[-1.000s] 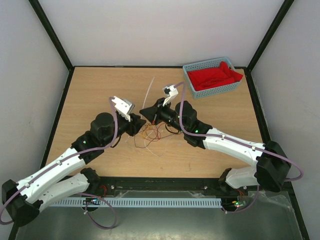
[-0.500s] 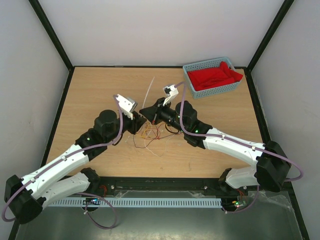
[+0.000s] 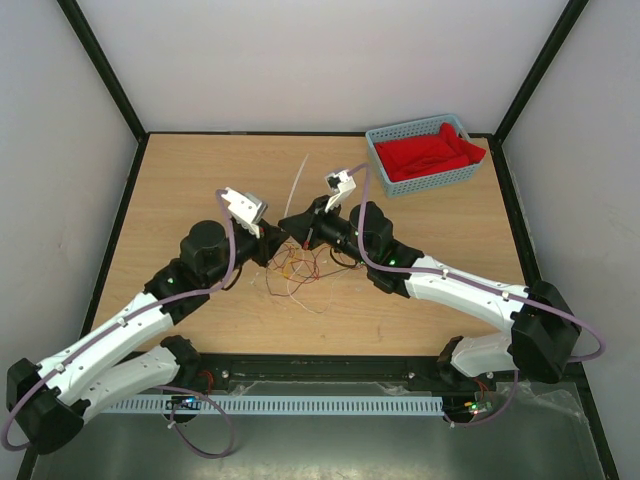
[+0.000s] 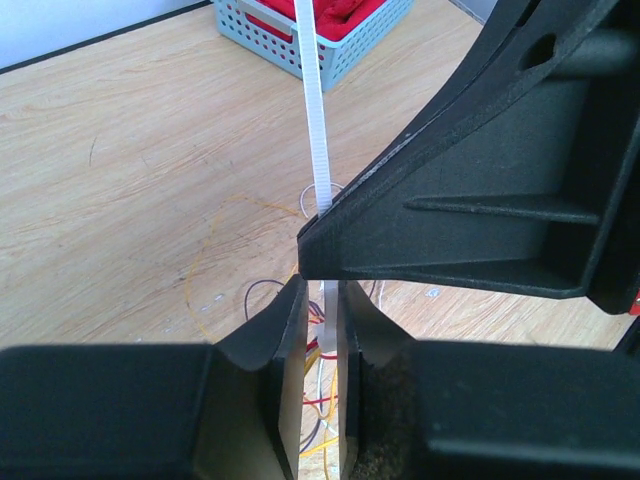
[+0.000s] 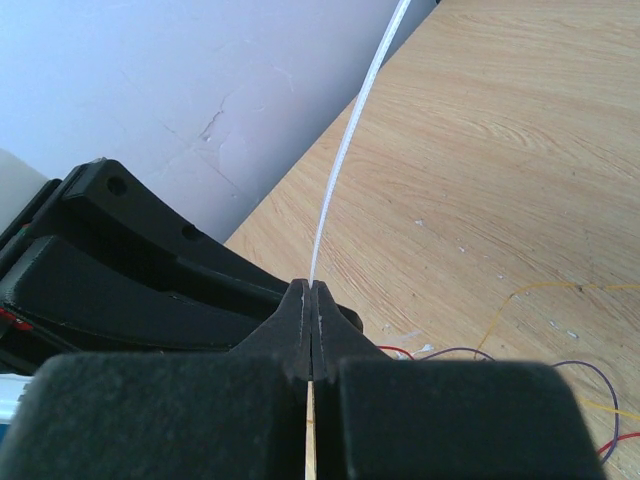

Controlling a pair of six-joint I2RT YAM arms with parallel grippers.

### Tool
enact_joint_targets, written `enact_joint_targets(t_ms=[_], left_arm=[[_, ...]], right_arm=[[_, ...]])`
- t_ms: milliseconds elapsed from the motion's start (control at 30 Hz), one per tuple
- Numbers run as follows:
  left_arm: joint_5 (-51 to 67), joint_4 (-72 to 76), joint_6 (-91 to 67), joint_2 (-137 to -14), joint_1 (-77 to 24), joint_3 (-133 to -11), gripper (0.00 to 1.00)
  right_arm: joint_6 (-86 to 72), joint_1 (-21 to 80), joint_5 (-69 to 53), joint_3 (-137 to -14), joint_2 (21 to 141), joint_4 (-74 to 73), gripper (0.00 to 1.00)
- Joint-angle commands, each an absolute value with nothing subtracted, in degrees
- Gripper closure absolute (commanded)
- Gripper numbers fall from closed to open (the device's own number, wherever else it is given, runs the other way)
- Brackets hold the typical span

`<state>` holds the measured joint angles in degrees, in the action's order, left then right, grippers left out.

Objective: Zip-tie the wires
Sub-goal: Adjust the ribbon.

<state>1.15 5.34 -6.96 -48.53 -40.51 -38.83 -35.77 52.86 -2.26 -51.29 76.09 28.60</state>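
Observation:
The wires (image 3: pixel 300 268), thin red, orange and dark strands, lie curled on the table between the two arms. A white zip tie (image 3: pixel 298 185) rises from them toward the back. My right gripper (image 5: pixel 311 290) is shut on the zip tie's strap (image 5: pixel 345 160), which curves up and away from its tips. My left gripper (image 4: pixel 322 300) faces it tip to tip, jaws drawn in to a narrow gap around the lower part of the zip tie (image 4: pixel 315 120). The wires (image 4: pixel 320 390) show through that gap. The right gripper's black finger (image 4: pixel 480 200) fills the upper right of the left wrist view.
A blue basket (image 3: pixel 425 150) holding red cloth stands at the back right corner, also seen in the left wrist view as the basket (image 4: pixel 300 30). Black frame posts and white walls edge the table. Both arms crowd the table's middle.
My left gripper has narrowed its jaws around the zip tie. The left arm swung slightly right, then back left. The right arm has held still.

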Motion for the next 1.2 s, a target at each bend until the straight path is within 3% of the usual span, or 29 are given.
enact_joint_targets(t_ms=[0,333,800,1167], left_arm=[[2.1,7.1,-7.1,-48.9,-40.2,-39.1,0.83],[2.9,8.2,-11.4,-48.8,-40.2,-33.6,0.86],[3.5,10.4,-15.6,-49.0,-40.2,-27.9,0.98],[3.2,13.6,-19.1,-50.6,-40.4,-23.2,1.00]], right_arm=[[-35.6,52.6,-2.0,-53.6,76.0,30.6,1.00],[-35.1,52.6,-1.2,-56.1,77.1,30.0,1.00],[-33.2,52.1,0.0,-59.1,77.6,28.3,1.00],[-32.8,51.7,-0.1,-61.1,77.7,27.6,1.00]])
